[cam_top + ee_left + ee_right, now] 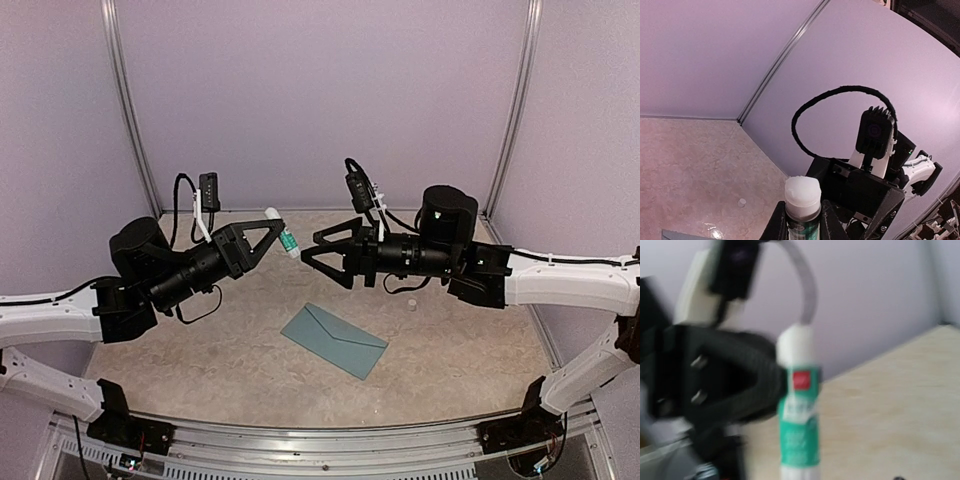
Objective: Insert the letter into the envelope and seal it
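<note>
The teal-blue envelope [333, 340] lies flat on the table between the arms; the left wrist view catches only one corner [680, 235]. The letter is not in view. Above the table my left gripper [276, 232] [802, 214] is shut on a green-and-white glue stick [284, 236] [802, 192], whose uncapped white tip sticks out past the fingers. My right gripper [308, 249] faces it, open, a little to the right of the stick and not touching it. The blurred right wrist view shows the glue stick [799, 410] upright against the black left gripper.
A small white cap [410, 307] [742, 202] lies on the table to the right of the envelope. Lilac walls with metal corner posts close in the back and sides. A loop of black cable hangs from the right wrist camera [875, 132].
</note>
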Robot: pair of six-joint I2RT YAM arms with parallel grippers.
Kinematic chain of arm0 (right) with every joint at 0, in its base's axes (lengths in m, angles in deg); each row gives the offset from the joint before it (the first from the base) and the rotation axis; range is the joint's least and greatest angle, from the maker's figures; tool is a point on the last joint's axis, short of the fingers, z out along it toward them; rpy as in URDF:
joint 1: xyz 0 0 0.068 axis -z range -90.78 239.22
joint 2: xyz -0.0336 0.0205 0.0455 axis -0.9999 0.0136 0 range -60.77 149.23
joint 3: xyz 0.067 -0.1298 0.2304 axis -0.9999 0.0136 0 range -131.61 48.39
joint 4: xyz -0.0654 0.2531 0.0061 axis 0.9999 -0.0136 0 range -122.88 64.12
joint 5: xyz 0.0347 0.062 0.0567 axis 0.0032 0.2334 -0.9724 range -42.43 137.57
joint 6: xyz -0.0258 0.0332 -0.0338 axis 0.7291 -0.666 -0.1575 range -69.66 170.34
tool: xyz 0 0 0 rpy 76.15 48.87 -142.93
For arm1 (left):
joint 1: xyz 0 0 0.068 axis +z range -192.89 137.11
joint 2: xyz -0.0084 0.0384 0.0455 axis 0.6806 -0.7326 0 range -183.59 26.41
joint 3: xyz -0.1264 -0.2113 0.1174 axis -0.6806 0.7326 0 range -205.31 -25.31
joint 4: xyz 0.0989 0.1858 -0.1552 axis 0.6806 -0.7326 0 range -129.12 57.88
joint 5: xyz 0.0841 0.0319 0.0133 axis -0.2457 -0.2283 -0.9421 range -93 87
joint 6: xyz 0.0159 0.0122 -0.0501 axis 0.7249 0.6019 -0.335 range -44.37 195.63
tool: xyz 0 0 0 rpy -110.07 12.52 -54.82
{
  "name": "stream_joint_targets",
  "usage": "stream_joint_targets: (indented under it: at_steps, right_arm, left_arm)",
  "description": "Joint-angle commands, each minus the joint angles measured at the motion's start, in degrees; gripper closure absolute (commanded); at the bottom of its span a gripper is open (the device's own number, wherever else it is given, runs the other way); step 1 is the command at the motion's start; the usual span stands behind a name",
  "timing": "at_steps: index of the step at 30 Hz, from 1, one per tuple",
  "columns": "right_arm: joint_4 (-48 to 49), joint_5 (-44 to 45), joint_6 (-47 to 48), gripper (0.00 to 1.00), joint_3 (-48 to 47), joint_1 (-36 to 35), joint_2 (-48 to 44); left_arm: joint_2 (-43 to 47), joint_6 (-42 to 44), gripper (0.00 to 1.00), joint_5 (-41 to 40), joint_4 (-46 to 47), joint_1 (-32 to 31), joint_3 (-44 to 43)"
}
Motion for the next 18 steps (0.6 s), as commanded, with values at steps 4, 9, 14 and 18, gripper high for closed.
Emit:
stream_joint_targets:
  at_steps: [4,9,14,18]
  right_arm:
    - [17.75,-21.49,-10.43,0.31,4.24,1.37,1.61]
    - [19.08,-23.45,-11.49,0.44,3.11,1.23,3.28]
    - [19.63,-24.26,-12.10,0.56,2.27,1.03,4.65]
    - [19.79,-24.29,-12.31,0.66,2.02,1.05,4.92]
  left_arm:
    - [1.42,1.44,1.00,20.67,11.02,1.57,2.56]
    - [0.78,1.60,1.00,23.15,12.30,1.34,2.12]
    - [0.45,1.62,1.00,23.49,12.52,1.25,2.00]
    - [0.32,1.78,1.00,23.71,12.34,1.24,2.00]
